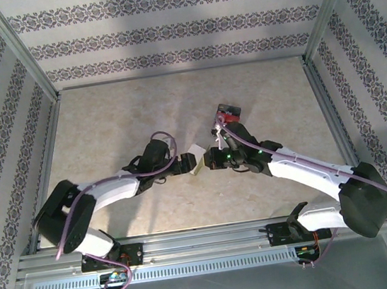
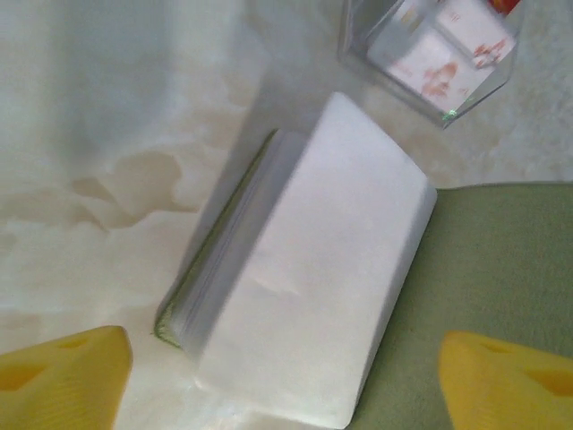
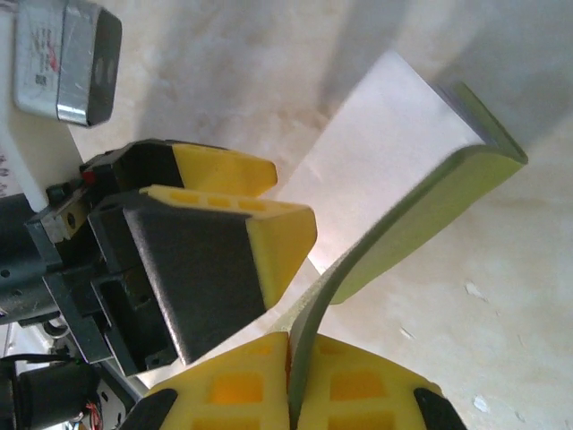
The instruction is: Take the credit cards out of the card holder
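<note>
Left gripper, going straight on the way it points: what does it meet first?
Most likely the card holder: its pale inner panel lies dead ahead of the left gripper, between the open fingers. The right gripper clamps its green flap. Depth is unclear.

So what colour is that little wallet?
The card holder is olive green outside, whitish inside; best seen in the right wrist view.

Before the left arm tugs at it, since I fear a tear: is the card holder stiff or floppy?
Probably floppy: the card holder bends in a curve out of the right gripper, shut on one flap. Likely light: its flaps look thin. A sideways tug may twist it.
</note>
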Robot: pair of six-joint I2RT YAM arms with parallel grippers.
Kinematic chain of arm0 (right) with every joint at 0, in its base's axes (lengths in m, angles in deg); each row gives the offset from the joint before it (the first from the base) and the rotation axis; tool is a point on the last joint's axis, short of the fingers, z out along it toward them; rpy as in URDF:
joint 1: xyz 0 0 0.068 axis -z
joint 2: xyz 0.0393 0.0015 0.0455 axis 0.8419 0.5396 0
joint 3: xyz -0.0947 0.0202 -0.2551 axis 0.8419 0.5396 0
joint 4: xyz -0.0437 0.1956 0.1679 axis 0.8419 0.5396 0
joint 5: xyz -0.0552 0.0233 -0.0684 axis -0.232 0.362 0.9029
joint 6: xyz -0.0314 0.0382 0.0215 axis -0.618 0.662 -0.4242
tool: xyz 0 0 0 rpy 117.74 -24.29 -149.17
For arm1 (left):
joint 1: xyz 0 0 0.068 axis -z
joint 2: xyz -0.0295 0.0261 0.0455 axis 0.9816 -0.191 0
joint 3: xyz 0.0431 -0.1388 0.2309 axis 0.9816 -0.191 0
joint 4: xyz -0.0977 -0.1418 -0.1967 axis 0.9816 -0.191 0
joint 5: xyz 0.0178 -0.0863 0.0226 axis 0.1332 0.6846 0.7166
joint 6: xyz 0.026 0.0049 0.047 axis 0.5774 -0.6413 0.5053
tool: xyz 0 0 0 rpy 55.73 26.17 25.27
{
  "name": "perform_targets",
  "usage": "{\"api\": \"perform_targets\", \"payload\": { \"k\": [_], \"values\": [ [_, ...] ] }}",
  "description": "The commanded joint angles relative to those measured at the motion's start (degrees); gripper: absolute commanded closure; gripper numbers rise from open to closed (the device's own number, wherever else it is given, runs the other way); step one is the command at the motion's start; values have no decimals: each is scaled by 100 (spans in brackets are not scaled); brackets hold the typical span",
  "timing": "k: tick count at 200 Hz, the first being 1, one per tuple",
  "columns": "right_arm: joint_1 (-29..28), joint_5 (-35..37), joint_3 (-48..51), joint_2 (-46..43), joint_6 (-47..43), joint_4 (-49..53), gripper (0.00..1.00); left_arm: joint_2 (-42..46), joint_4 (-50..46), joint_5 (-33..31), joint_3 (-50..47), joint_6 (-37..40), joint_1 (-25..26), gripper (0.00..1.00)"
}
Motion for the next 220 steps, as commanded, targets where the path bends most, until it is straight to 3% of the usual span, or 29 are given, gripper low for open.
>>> {"api": "perform_targets", "payload": {
  "k": [1, 34, 86, 123, 162, 184, 220],
  "values": [
    [-95, -21, -693, -59, -749, 197, 100, 626, -281, -444, -151, -339, -261, 0],
    [-102, -34, -1595, -42, -1564, 1003, 100, 1368, -472, -98, -205, -407, -752, 0],
    [-91, -515, -2805, 201, -2458, 1810, 100, 1741, 82, 1183, -182, -728, -1315, 0],
    [-91, -786, -3241, 380, -2729, 1806, 100, 1419, 1006, 1997, -173, -1613, -1365, 0],
    [-90, -821, -3503, 546, -3001, 1635, 100, 1369, 1205, 2107, -279, -2478, -1641, 0],
    [-83, -871, -3555, 621, -3116, 1438, 100, 1303, 1884, 2420, -407, -3050, -1983, 0],
    [-13, -1257, -3599, 729, -3071, 935, 100, 1137, 2547, 2734, -368, -3505, -2113, 0]
  ]
}}
